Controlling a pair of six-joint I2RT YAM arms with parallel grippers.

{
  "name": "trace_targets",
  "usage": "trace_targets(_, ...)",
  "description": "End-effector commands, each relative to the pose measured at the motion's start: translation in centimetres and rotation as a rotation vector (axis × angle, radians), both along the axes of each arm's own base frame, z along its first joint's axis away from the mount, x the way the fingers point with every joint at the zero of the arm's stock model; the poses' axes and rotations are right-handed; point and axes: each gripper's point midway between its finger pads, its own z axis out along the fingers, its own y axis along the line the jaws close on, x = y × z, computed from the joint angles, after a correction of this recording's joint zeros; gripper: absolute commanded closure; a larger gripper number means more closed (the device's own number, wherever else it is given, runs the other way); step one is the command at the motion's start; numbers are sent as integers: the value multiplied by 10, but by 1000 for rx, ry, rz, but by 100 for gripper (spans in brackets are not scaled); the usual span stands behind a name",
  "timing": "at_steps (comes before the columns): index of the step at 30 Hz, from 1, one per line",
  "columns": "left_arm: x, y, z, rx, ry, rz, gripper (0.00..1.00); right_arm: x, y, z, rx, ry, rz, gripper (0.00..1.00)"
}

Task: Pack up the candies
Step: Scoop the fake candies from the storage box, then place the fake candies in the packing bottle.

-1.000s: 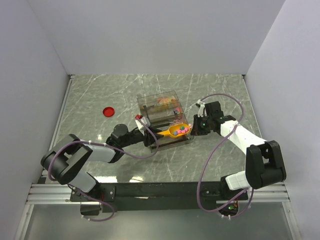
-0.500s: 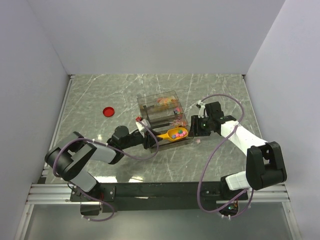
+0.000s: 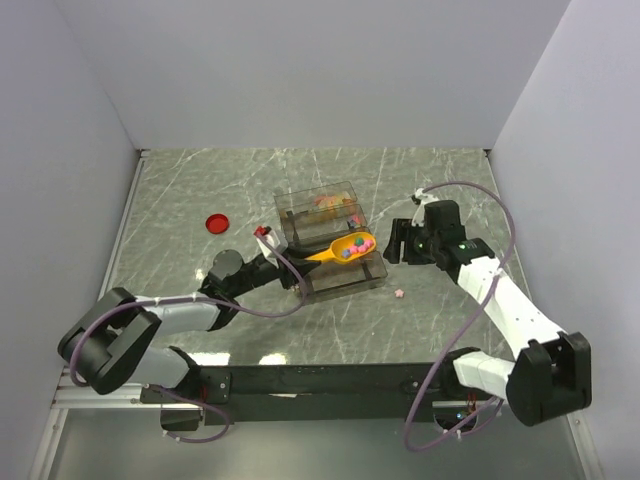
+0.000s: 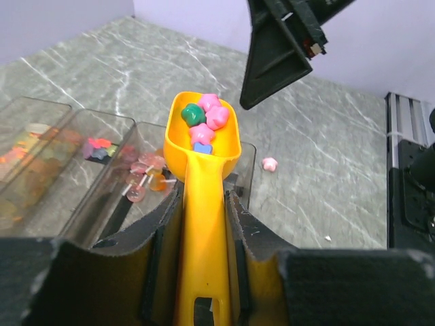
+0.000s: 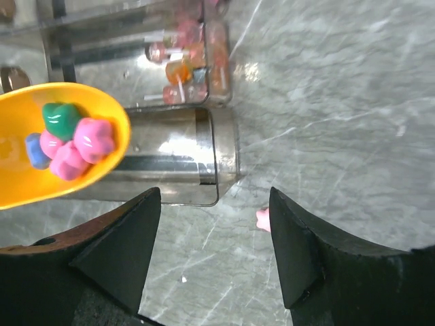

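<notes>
My left gripper [image 4: 204,198] is shut on the handle of a yellow scoop [image 4: 202,153]. The scoop [image 3: 345,247] is held over the near compartments of a clear box [image 3: 330,189]. Several candies [image 4: 206,119], pink, green and blue, lie in its bowl, and they also show in the right wrist view as candies [image 5: 68,139]. More sweets [image 5: 178,66] sit in the box's compartments. One pink candy [image 3: 399,293] lies loose on the table right of the box. My right gripper [image 3: 398,243] hangs open to the right of the scoop's bowl, nothing between its fingers [image 5: 129,241].
A flat red lid [image 3: 217,222] lies on the table left of the box. Grey walls close the table on three sides. A metal rail [image 4: 401,136] runs along the near edge.
The right gripper opened and rose, staying beside the box. The scoop moved up and slightly left with the left arm. A pink candy now lies on the table.
</notes>
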Motion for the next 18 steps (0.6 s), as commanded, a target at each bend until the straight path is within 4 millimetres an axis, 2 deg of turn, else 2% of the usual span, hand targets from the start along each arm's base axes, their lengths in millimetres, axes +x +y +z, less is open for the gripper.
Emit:
trace_targets(1,3,8,32,-78,-47,40,96,4,-10,21,-3,-78,-83,28)
trace_targets(5,13,18,47,-93,-34,107,95,-8,-15,33,16,-116,-110,26)
trace_targets(6,15,23,57,-107,-46,125,95,-11,-15,33,21,-115,-114,26)
trace_targets(7,18,24,59,-100,-32,141,95,-14,-16,33,25,-112,-117,26)
trace_targets(13,35,46,91,-125,-37,234,96,-32,-9,47,99,-144,-99,24)
trace_targets(18,55,75,99,-81,-21,349,97,-42,-6,51,128,-166,-77,21)
